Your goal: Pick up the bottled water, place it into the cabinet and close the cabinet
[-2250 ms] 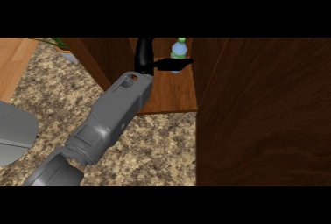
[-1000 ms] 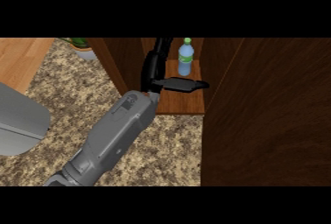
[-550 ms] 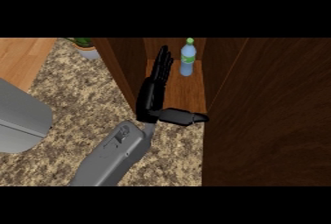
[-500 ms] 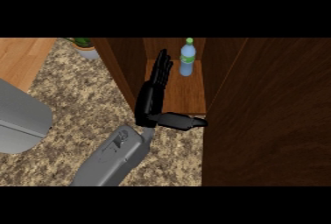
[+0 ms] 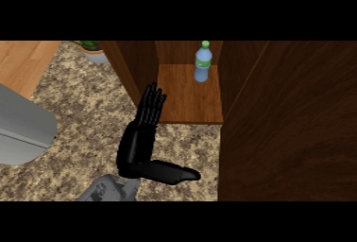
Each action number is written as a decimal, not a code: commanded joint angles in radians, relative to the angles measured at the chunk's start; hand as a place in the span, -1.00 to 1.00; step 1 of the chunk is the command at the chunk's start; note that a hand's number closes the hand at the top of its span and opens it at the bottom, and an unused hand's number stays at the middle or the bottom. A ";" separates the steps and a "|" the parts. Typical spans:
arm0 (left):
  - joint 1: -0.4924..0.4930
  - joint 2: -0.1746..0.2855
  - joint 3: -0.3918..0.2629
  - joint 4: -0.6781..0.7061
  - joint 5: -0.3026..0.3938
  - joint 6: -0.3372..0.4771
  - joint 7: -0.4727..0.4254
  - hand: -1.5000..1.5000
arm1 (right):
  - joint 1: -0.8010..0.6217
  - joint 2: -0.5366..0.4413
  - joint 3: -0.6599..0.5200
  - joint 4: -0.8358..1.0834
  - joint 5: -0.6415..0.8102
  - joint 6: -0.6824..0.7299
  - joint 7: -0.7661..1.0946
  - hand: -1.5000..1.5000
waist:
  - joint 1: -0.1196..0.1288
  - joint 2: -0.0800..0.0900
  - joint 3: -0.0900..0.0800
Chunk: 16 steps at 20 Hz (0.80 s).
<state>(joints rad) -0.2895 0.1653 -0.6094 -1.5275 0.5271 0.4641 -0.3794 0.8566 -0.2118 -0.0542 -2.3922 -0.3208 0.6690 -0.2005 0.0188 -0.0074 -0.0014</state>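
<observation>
The bottled water (image 5: 203, 64), clear with a green cap, stands upright at the back of the wooden cabinet shelf (image 5: 188, 101). The cabinet is open. A large dark door panel (image 5: 293, 123) fills the right of the view, and a narrower dark panel (image 5: 132, 71) stands at the shelf's left. My left hand (image 5: 140, 142) is open over the speckled counter just in front of the shelf's left corner. Its fingers are straight and point toward the cabinet, the thumb sticks out to the right, and it holds nothing. It is well apart from the bottle.
A grey rounded object (image 5: 21, 127) lies on the granite counter (image 5: 77, 108) at the left. A potted plant (image 5: 94, 49) stands at the back left beside the cabinet. A light wooden surface (image 5: 21, 61) shows at the far left.
The hand was near the bottle, which stays upright on the shelf. It then drew back out of the cabinet toward me and opened its fingers straight.
</observation>
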 commanded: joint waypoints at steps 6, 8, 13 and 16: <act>0.231 0.130 -0.026 -0.275 -0.024 0.025 0.021 -1.00 | 0.040 -0.070 0.161 -0.229 0.077 0.032 0.150 1.00 | -0.007 0.000 -0.001; 0.283 0.186 0.033 -0.302 0.021 -0.040 -0.013 -1.00 | 0.046 -0.067 0.214 -0.248 0.083 0.014 0.182 1.00 | -0.005 0.003 -0.002; 0.359 0.205 0.036 -0.331 0.019 -0.058 -0.059 -1.00 | -0.011 -0.042 0.381 -0.257 0.199 0.004 0.210 1.00 | -0.007 -0.002 -0.004; 0.388 0.251 0.063 -0.373 0.019 -0.063 -0.051 -1.00 | -0.027 -0.023 0.469 -0.270 0.239 -0.028 0.248 1.00 | -0.010 -0.004 -0.004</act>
<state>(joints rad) 0.0411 0.3627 -0.5751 -1.8466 0.5349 0.4213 -0.4227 0.8274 -0.2374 0.3401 -2.4239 -0.2350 0.6789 -0.0481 0.0074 -0.0086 -0.0045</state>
